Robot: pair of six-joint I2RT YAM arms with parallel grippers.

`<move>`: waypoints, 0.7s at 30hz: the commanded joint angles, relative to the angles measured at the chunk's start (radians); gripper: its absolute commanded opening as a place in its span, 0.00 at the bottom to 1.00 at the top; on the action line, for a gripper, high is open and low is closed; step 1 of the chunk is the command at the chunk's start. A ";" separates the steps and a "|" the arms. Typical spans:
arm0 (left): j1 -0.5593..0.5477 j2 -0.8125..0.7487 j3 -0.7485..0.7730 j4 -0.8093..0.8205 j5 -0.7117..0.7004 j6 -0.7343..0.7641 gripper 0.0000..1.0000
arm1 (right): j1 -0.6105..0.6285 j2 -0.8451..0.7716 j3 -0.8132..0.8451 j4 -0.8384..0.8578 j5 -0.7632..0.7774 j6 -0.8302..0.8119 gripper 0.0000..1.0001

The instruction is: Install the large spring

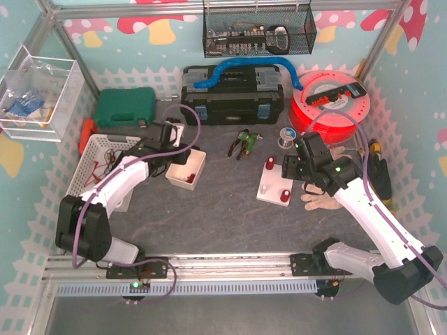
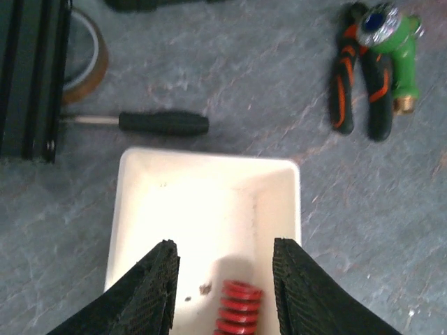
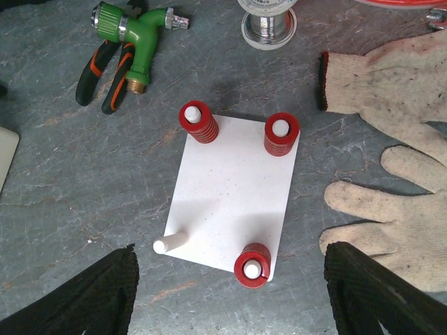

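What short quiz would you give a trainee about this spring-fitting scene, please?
1. True or false: all four pegs on the white plate carry red springs.
2. The spring below the left pincer lies in: A) the white bin; B) the basket; C) the toolbox.
3. Is the right pincer open or shut?
Key: 1 false, one stands bare; 2 A; 3 open.

My L gripper point(image 2: 223, 252): jaws apart, aimed down, mid-table toward left edge. My R gripper point(image 3: 230, 258): jaws wide apart, aimed down, toward right edge.
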 commanded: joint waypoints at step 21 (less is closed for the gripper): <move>0.113 0.239 0.082 -0.254 0.294 0.192 0.44 | -0.004 -0.015 0.034 -0.031 0.016 -0.019 0.74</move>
